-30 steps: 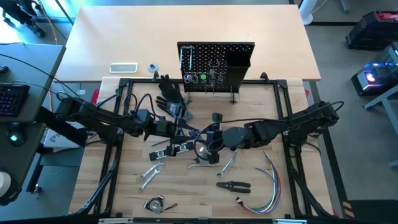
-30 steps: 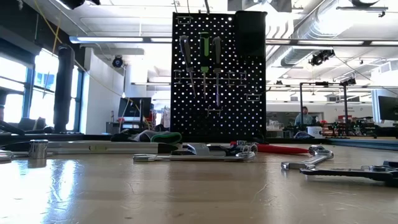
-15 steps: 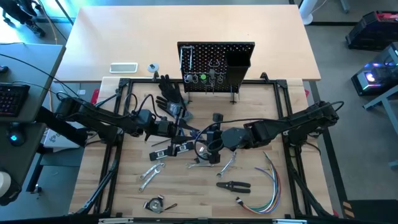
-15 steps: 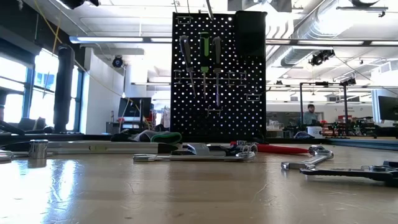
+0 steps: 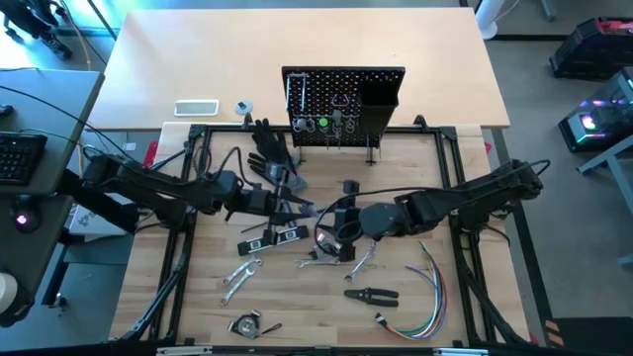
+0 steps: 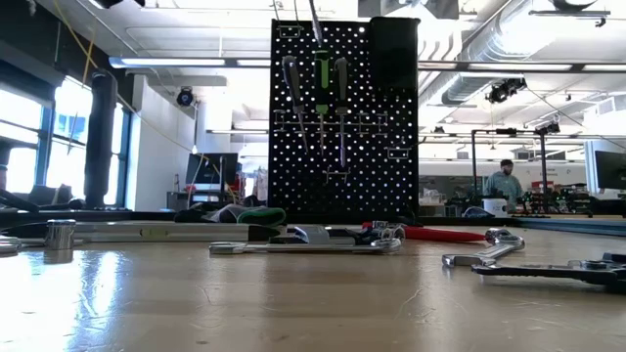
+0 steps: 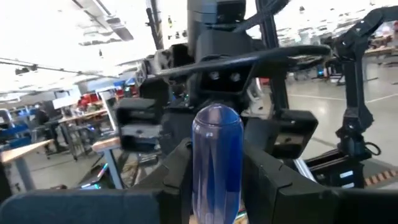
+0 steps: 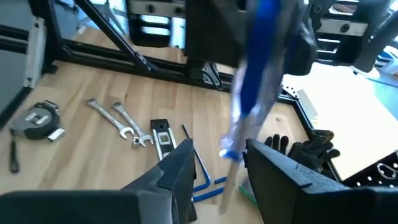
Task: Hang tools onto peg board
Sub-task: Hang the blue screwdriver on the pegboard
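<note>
**Fig. 1. Blue-handled implement between the two arms, mid-tabletop**

From my remote station, the left tool [image 5: 294,206] and the right tool [image 5: 339,225] face each other over the middle of the tabletop [image 5: 415,307], in front of the peg board [image 5: 341,99]. The blue-handled implement [image 7: 217,155] has a clear blue handle, smooth and rounded at its end. The left tool's fingers [image 7: 177,171] are closed against both sides of that handle. In the right wrist view the implement is a blurred blue bar, and its lower end sits between the right tool's parted fingers [image 8: 180,168]. These stand wider than the bar and grip nothing.

The peg board is upright at the far edge of the wooden surface. A green-handled screwdriver [image 6: 321,83] hangs on it between two darker ones, and a black box bin [image 5: 378,99] sits on its right. Silver wrenches [image 5: 240,275] lie loose on the near left.
</note>
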You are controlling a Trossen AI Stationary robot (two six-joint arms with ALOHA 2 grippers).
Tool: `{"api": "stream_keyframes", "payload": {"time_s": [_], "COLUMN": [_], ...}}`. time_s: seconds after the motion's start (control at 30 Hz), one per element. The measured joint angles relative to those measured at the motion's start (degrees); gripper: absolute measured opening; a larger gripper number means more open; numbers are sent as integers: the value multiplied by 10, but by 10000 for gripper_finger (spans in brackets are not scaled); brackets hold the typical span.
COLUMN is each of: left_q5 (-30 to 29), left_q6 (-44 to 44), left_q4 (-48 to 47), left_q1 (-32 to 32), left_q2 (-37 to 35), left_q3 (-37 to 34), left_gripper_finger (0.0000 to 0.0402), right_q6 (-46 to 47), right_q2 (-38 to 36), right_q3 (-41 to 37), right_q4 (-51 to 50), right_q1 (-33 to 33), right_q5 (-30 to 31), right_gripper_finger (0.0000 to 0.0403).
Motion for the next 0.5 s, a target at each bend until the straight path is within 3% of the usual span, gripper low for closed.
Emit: {"api": "stream_keyframes", "payload": {"time_s": [0.2, 0.5], "left_q5": [-45, -214], "left_q6": [37, 145], "left_q4": [-33, -55], "left_q1": [-2, 13], "left_q2": [-45, -102], "left_q3": [1, 2], "left_gripper_finger": [85, 85], "right_q6": [10, 63], "right_q2": [-28, -39], "right_q3": [0, 0], "right_q4": [-23, -111], "right_q1": [19, 74], "right_q5": [36, 109], "right_gripper_finger": [140, 141]}}
